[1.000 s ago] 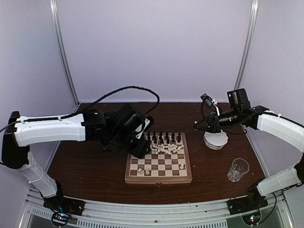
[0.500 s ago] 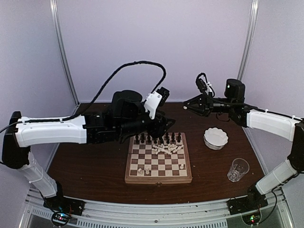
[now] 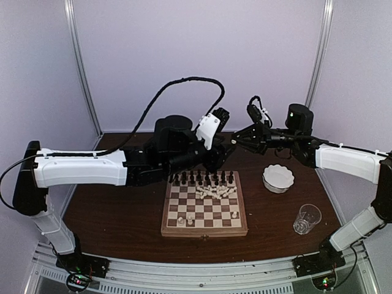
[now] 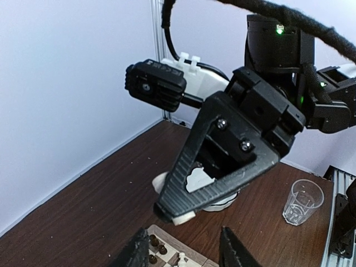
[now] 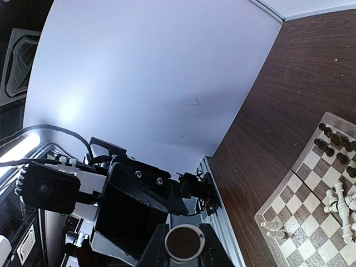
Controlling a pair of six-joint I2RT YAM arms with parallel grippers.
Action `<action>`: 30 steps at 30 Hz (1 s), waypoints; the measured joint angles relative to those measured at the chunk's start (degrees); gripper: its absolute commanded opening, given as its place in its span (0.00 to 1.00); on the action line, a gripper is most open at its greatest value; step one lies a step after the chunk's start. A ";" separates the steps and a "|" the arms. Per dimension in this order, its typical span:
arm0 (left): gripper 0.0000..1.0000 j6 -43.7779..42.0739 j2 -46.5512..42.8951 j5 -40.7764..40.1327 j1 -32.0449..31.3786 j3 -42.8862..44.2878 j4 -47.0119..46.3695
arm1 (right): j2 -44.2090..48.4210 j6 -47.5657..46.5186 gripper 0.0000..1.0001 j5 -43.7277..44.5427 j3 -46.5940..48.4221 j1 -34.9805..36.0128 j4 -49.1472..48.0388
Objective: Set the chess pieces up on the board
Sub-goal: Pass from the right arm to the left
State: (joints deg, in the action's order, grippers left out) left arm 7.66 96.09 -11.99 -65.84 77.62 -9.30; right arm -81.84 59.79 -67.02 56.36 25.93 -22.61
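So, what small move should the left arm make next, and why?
Probably ease the left gripper forward until the cream piece sits between its open fingers. The right gripper holds that piece at its tips near the far edge of the board, and the piece seems just beyond the left fingertips.

In the left wrist view, bowl mostly hidden — board (image 4: pixel 192 255) cut off below.

Not a word to read here.
No lettering, label or number is legible on the board (image 3: pixel 204 211), the bowl (image 3: pixel 278 177), the glass (image 3: pixel 307 218) or the white arm shells (image 3: pixel 79 168).
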 measured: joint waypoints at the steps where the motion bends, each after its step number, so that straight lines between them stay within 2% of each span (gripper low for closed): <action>1: 0.39 -0.22 0.33 0.00 0.00 0.44 -0.31 | 0.00 0.13 0.07 0.02 0.00 0.11 -0.07; 14: 0.27 -0.76 3.28 -1.92 -0.02 2.75 -1.42 | 0.04 0.85 0.08 1.40 -0.39 1.07 -1.70; 22: 0.10 -1.11 3.39 -2.69 -0.17 2.75 -1.51 | 0.85 -0.26 0.10 2.62 -0.68 1.09 -0.94; 27: 0.08 -1.16 3.45 -3.28 -0.22 2.75 -1.68 | 1.16 -1.31 0.21 3.23 -0.72 1.09 -0.39; 30: 0.07 -1.18 3.48 -3.50 -0.26 2.75 -1.73 | 1.60 -1.88 0.41 3.06 -0.72 1.05 0.35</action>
State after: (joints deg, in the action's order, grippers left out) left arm 6.48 99.57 -15.49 -66.11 80.38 -11.03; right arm -80.25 57.91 -63.96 55.64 26.98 -22.26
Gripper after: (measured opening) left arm 0.117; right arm 0.233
